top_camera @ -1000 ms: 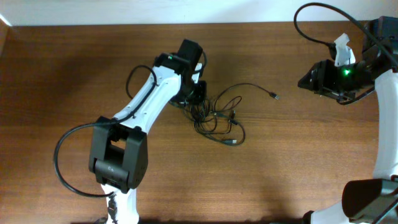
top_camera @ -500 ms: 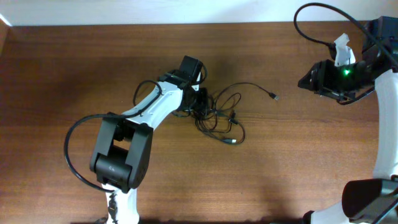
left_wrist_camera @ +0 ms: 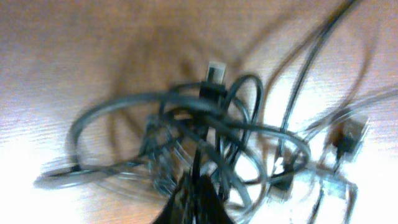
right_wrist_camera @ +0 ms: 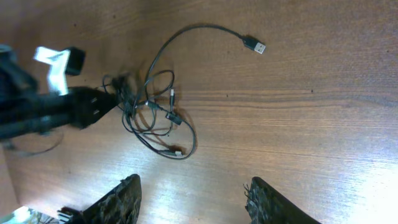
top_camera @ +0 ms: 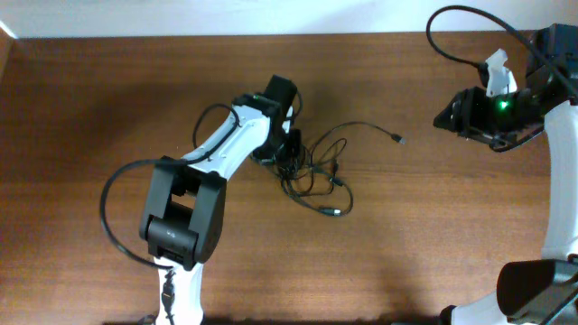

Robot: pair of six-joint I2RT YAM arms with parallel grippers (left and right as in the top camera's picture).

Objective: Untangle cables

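Note:
The cables (top_camera: 318, 171) are thin black cords bunched in a loose knot at mid-table, with one long strand ending in a plug (top_camera: 398, 138) to the right. My left gripper (top_camera: 287, 149) is down on the knot's left side. In the left wrist view its fingers (left_wrist_camera: 199, 200) are pressed together with a strand of the blurred cables (left_wrist_camera: 205, 127) between them. My right gripper (top_camera: 444, 117) hovers far to the right, open and empty. The right wrist view (right_wrist_camera: 196, 200) shows its spread fingers well short of the cables (right_wrist_camera: 155, 115) and the plug (right_wrist_camera: 254, 44).
Bare wooden table (top_camera: 108, 99) surrounds the knot. A thick black arm cable (top_camera: 104, 226) loops beside the left base. The table's far edge meets a white wall (top_camera: 226, 16).
My left arm has swung a little to the right with its gripper staying on the knot. The lower cable loops have shifted slightly left. The right arm has not moved.

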